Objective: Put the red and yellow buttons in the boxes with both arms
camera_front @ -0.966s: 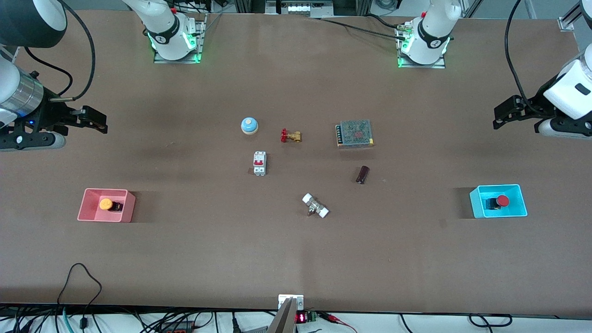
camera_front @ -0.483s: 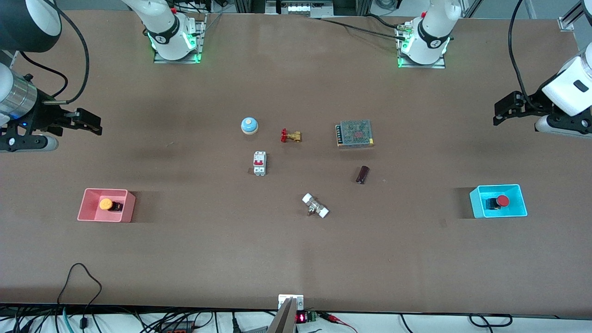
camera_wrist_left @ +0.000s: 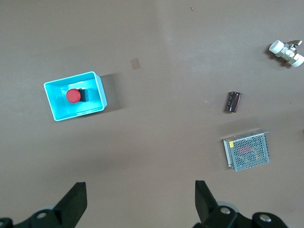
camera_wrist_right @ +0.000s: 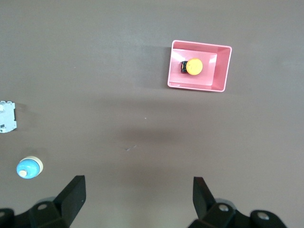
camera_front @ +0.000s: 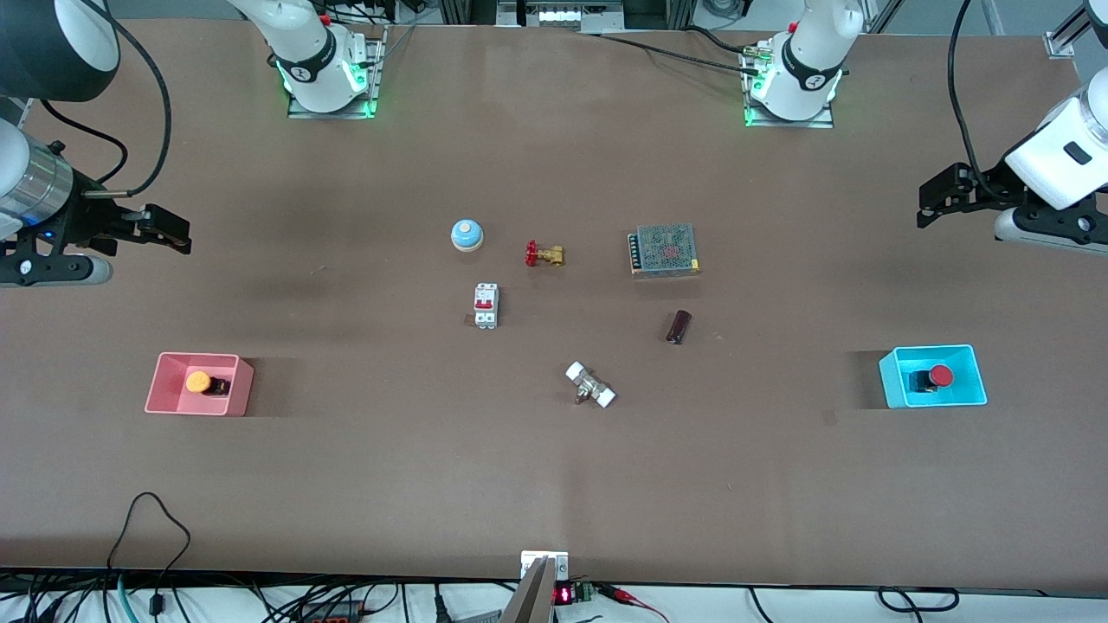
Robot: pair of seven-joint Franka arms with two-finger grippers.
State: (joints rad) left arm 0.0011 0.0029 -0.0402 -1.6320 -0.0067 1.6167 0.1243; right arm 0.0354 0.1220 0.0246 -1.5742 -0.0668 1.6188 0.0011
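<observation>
The orange-yellow button (camera_front: 198,382) lies in the pink box (camera_front: 173,403) at the right arm's end of the table; both show in the right wrist view, the button (camera_wrist_right: 194,66) in the box (camera_wrist_right: 223,66). The red button (camera_front: 940,376) lies in the cyan box (camera_front: 976,374) at the left arm's end; both show in the left wrist view, the button (camera_wrist_left: 72,95) in the box (camera_wrist_left: 97,90). My right gripper (camera_front: 177,234) is open and empty, high above bare table. My left gripper (camera_front: 930,204) is open and empty, high above bare table.
Mid-table lie a blue-domed bell (camera_front: 467,234), a brass valve with a red handle (camera_front: 544,254), a white breaker (camera_front: 486,305), a metal mesh power supply (camera_front: 665,249), a dark cylinder (camera_front: 679,326) and a white-ended fitting (camera_front: 590,385).
Both grippers have stayed about where they were, away from the boxes. The buttons and boxes have not moved.
</observation>
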